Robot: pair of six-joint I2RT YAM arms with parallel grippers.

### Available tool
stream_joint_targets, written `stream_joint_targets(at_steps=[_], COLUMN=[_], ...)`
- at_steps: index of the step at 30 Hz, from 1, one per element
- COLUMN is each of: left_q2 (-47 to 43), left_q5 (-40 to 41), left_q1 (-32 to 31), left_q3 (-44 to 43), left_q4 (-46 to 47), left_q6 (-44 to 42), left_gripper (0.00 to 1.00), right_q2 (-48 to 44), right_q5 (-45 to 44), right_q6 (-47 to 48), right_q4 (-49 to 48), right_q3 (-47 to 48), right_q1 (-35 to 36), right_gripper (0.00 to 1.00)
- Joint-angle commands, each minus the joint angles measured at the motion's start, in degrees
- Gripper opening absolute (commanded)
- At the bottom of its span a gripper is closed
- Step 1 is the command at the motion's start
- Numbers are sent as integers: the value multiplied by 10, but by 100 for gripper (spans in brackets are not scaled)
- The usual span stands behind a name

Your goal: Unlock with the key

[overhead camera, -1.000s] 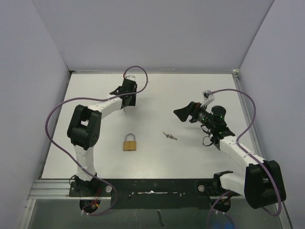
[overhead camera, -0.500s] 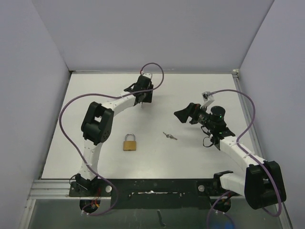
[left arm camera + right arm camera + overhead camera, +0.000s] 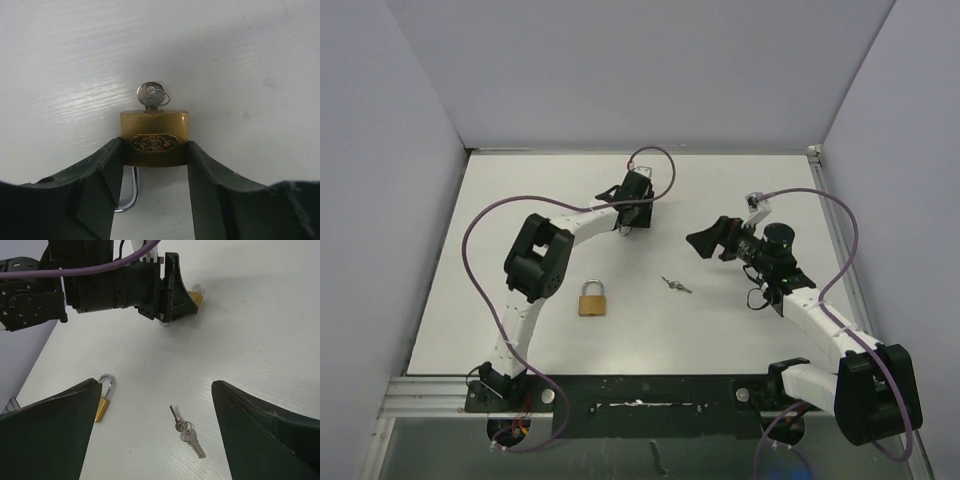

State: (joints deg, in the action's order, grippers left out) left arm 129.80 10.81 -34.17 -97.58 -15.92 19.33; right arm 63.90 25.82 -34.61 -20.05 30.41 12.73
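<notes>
Padlock [image 3: 154,131] (key [image 3: 149,96] inserted) sits clamped in the outstretched left claw [image 3: 154,149]; right claw [image 3: 156,386] hovers wide.

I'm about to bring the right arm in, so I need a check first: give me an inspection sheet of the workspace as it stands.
Surface: white table, no spills seen, a few faint marks.
Job's things: held padlock, brass, with a key in its keyway; loose padlock lying flat by the left arm; loose keys on a ring, apart from both locks.
Clutter: nothing seen.
Grippers: left gripper shut on the held padlock's body; right gripper wide open, empty.
Cables: purple cables, one looping off each arm, neither lying over locks or keys.
Surroundings: pale walls on three sides; metal rail at the near edge.
</notes>
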Motion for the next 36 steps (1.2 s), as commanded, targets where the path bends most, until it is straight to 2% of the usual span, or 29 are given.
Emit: stream_joint_targets(at_steps=[1,3,4,6,7,8,12,16,22,26,31,34,36], left_q2=[8,10,12,15,16,16,13,-28,-188,-311,-449,-497,-517], left_q5=[10,8,4,-2,-1,2,3,2,28,39,39,46,50], left_q1=[-5,-5,-6,-7,-7,-8,-10,-9,-14,-18,-24,-39,-52], left_q3=[-32,-33,-35,-37,-37,-38,-39,-23,68,195,383,444,466], left_q4=[32,35,36,40,41,42,48,61,93,120,167,155,132], left_q6=[33,41,44,48,50,51,50,46,18,21,73,75,70], left_gripper=[0,2,15,51,65,75,96,98,98,98,98,98,98], right_q2=[-22,-22,-23,-25,-26,-27,-35,-40,-15,33,107,133,148], right_q5=[-8,-8,-8,-9,-10,-11,-21,-47,-103,-119,-194,-260,-264], right_q6=[12,13,14,18,19,22,37,57,97,129,159,165,165], right_q4=[-12,-11,-9,-2,2,7,36,92,189,242,294,328,344], right_q3=[7,7,8,11,12,14,23,38,68,101,148,168,174], right_q1=[0,1,0,1,0,0,1,4,42,97,198,243,246], right_gripper=[98,98,98,98,98,98,98,98,98,98,98,99,98])
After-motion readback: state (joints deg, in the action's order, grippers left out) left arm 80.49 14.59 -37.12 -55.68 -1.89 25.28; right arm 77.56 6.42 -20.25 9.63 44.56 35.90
